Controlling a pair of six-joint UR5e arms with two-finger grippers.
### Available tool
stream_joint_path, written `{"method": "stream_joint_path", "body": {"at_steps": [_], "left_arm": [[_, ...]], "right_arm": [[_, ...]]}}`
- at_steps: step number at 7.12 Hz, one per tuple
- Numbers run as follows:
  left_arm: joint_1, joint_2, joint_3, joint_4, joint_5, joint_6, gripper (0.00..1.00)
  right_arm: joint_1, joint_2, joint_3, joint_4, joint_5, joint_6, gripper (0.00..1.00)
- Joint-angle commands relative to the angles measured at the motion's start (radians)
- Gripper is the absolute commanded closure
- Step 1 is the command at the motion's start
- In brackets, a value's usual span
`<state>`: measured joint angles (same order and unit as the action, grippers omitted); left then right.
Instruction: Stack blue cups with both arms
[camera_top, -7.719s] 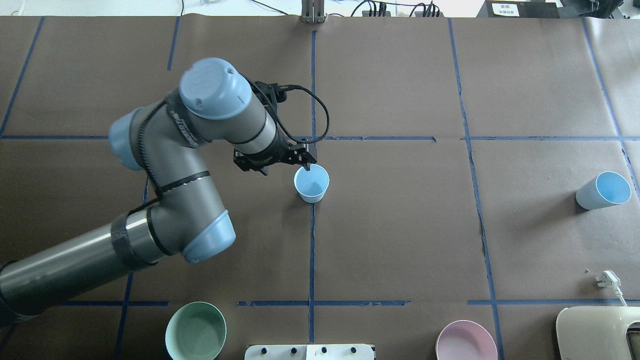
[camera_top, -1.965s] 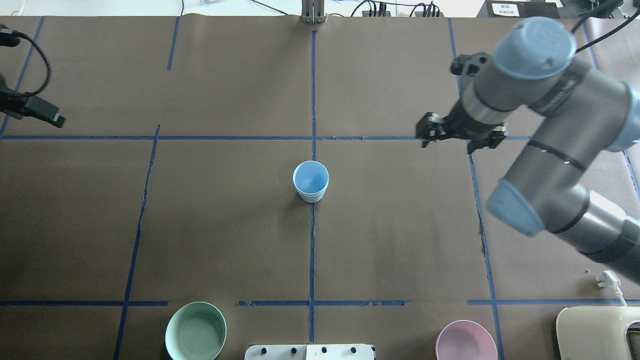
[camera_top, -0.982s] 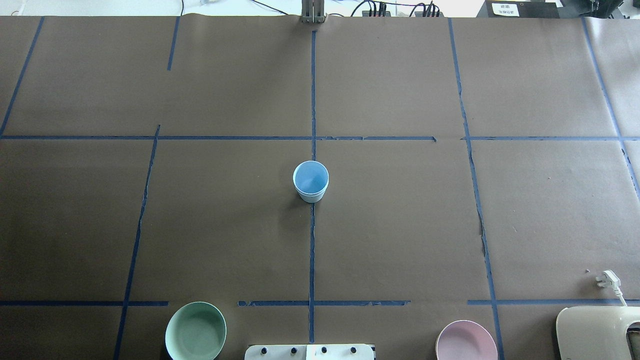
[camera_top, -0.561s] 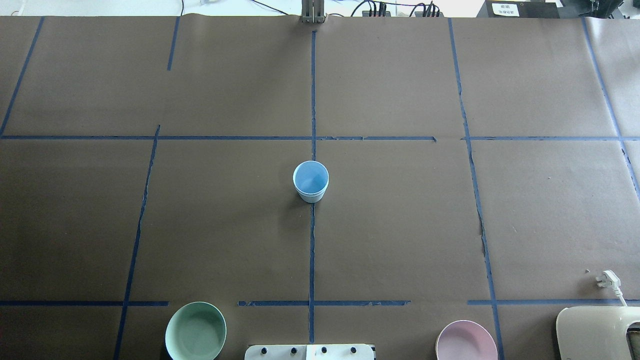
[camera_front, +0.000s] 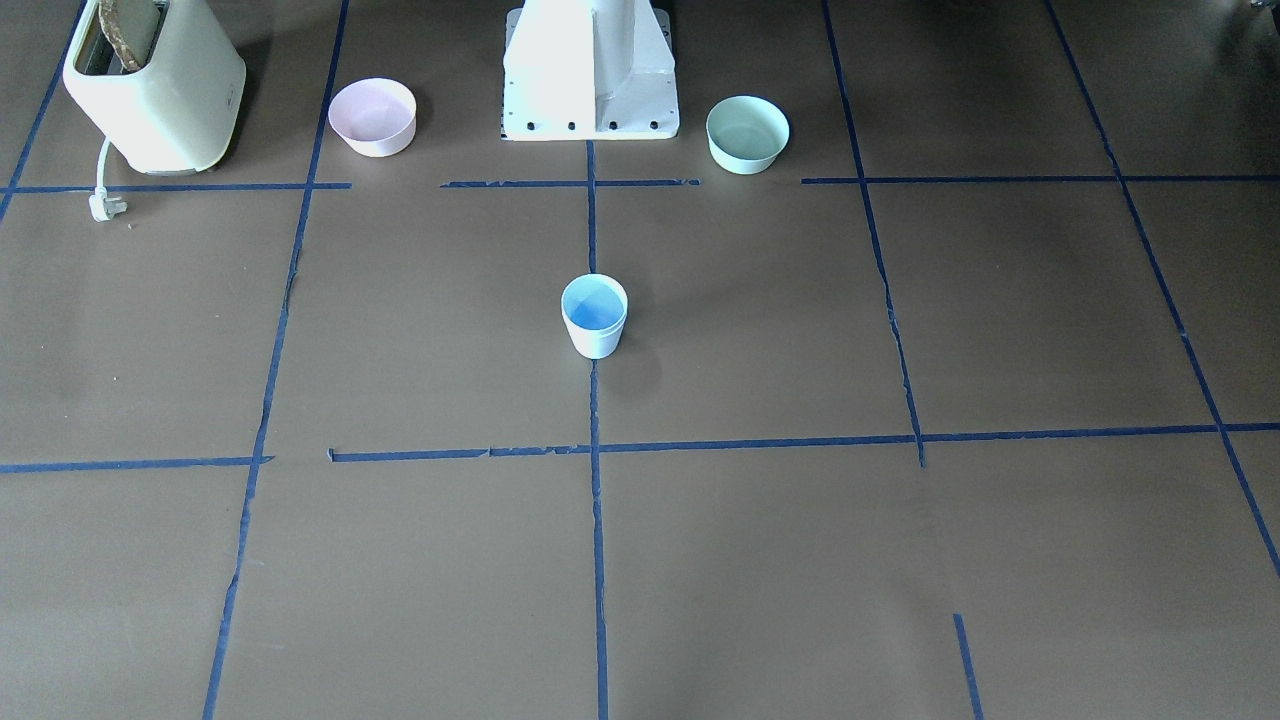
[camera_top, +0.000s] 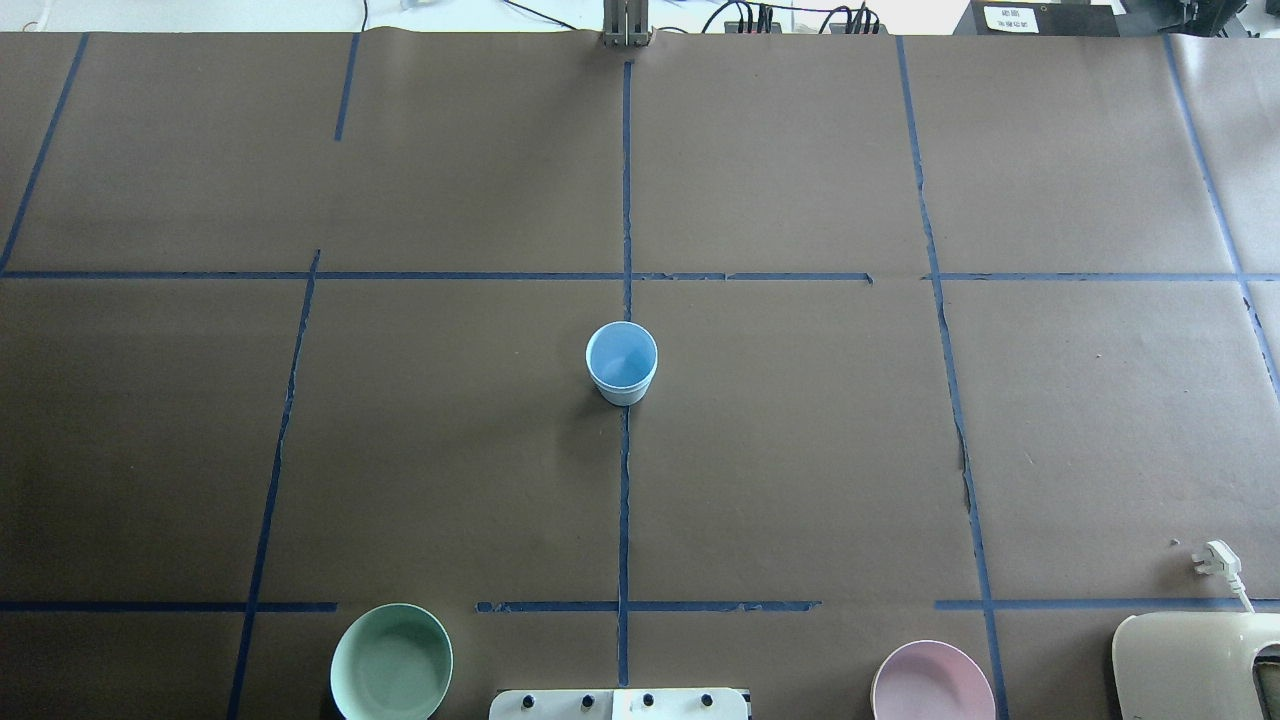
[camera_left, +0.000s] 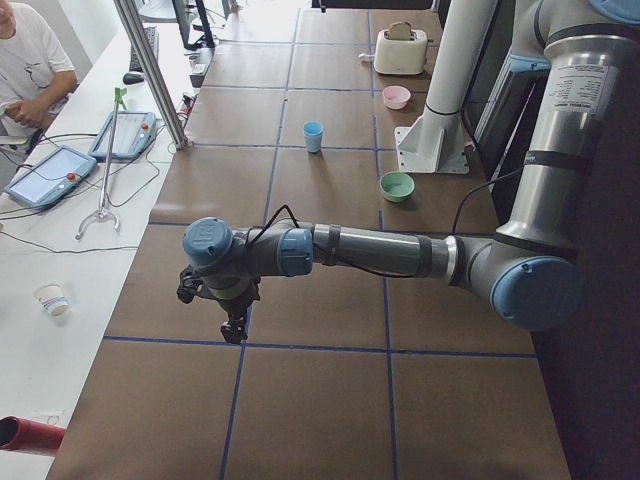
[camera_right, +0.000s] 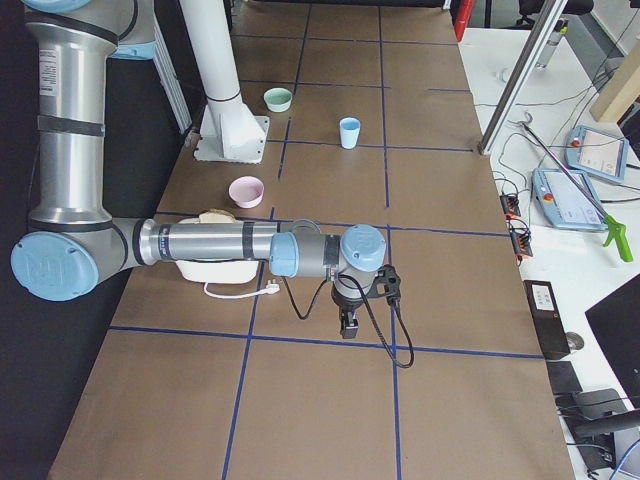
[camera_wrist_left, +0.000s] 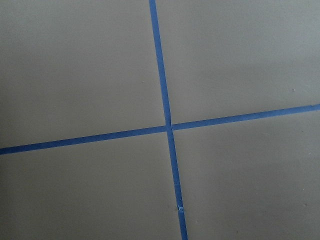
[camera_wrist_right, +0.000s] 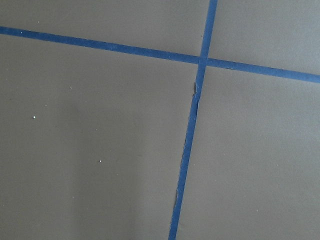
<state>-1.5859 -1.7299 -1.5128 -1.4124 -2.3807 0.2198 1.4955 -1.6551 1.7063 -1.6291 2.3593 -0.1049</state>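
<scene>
Blue cups nested upright at bench centre; left tool and right tool: empty; whether open or closed cannot be told.

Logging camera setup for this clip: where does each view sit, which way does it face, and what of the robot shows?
Front-facing: across the table, facing the robot; only its white base shows.
Overhead: behind the robot, looking down; no arm shows.
Left side: table's end, looking along it; left arm, left pincer near.
Right side: opposite end; right arm, right pincer near.
Left wrist: looks down at a blue tape cross; no pincer shows.
Right wrist: likewise, another tape cross.
Shared: all four fixed views show the blue cup.
</scene>
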Motion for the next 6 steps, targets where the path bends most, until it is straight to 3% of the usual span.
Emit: {"method": "stream_joint_path", "body": {"at_steps": [1,6], "left_arm": [[0.000,0.057,-0.051,0.000,0.000,0.012,0.00],[0.000,0.124,-0.052,-0.051,-0.006,0.000,0.00]], "right_arm": [[0.000,0.003,0.000,0.000,0.000,0.002,0.00],[0.002,0.014,-0.002,0.002,-0.006,-0.001,0.00]]}}
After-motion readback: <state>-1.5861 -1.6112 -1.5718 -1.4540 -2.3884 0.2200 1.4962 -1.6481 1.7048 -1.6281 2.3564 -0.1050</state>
